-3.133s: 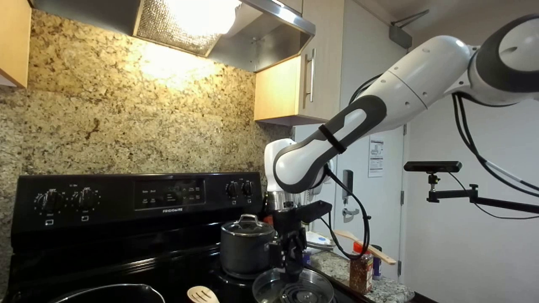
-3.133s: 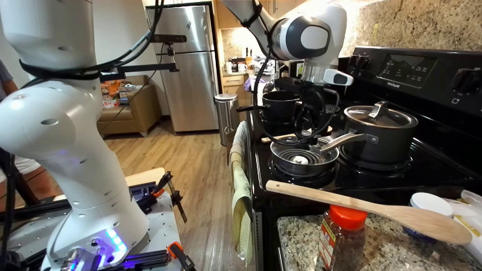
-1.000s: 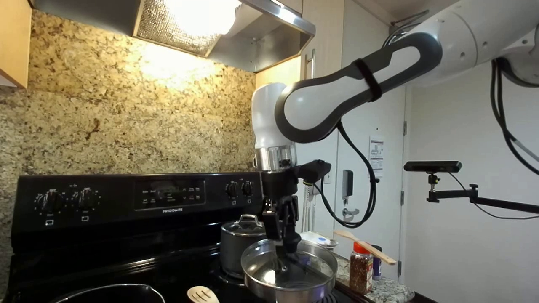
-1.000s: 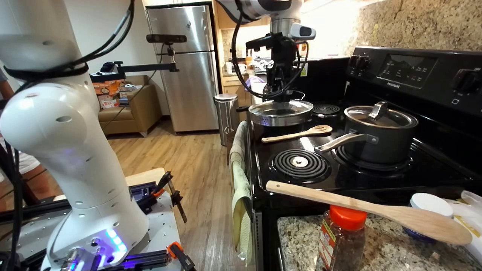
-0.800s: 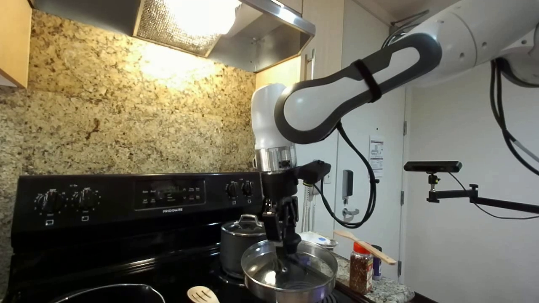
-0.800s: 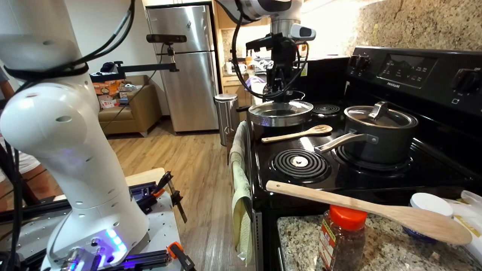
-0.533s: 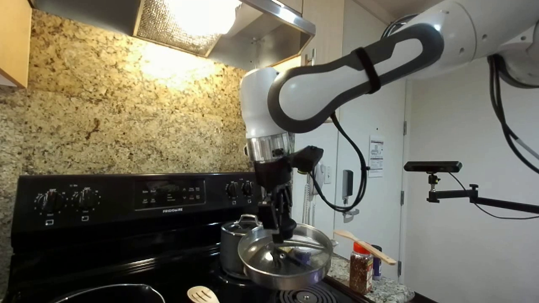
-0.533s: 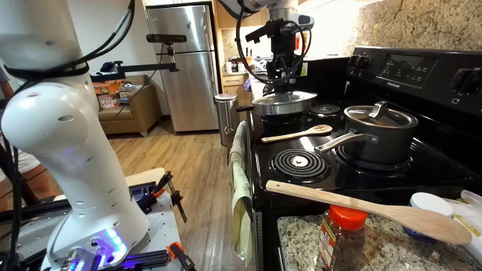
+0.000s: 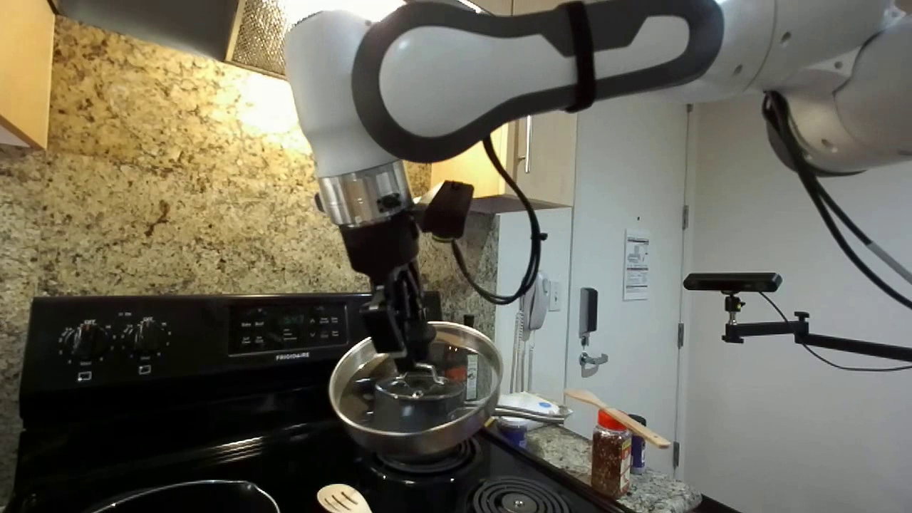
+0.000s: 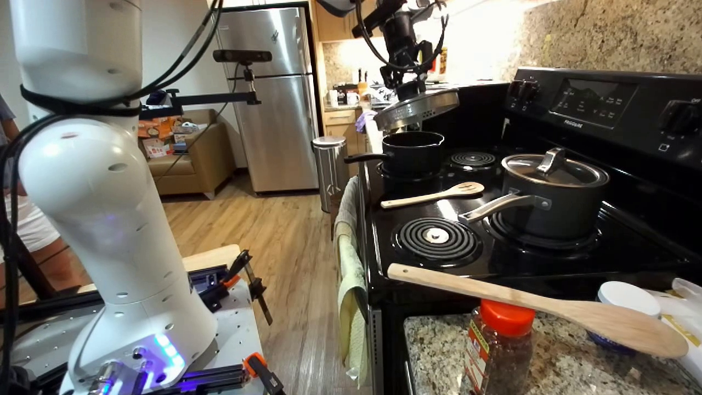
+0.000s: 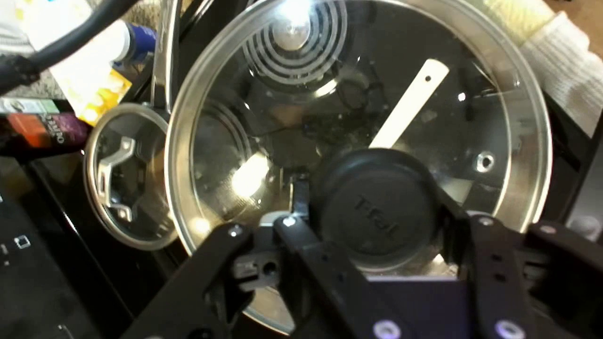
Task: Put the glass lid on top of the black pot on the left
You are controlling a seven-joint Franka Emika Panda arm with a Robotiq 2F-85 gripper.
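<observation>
Gripper (image 11: pixel 375 212) was clamped on the black knob (image 11: pixel 377 235) of the glass lid (image 10: pixel 418 112), pinching it from both sides, just below centre of the wrist view. Lid hung tilted in the air: at upper centre of the frame in an exterior view, its lower edge just above the black pot (image 10: pixel 414 160) in that picture. In an exterior view that showed little more than the pot's rim (image 9: pixel 206 483), at lower left, the lid was mid-frame and well apart from it.

Progress. Done: lid gripped and raised. Not done: lid on pot; pot stood uncovered. Left, as judged: carrying the lid over, levelling, lowering to the rim, releasing. Estimate: about midway.

Counts. Gripper: 1. Pots: 2, black pot and grey pot (image 10: pixel 548 214), right of frame. Glass lids: 2, held lid and small lid (image 10: pixel 573 171) on grey pot. Wooden spoons: 2, slotted spoon (image 10: pixel 433 196) right of centre, plain spoon (image 10: pixel 537 303) lower right. Bare coils: 2, near coil (image 10: pixel 439 249) and far coil (image 10: pixel 473 159). Red-capped jar (image 10: pixel 502 351): 1, lower right. Other jars: overlapped between views, number uncertain.
</observation>
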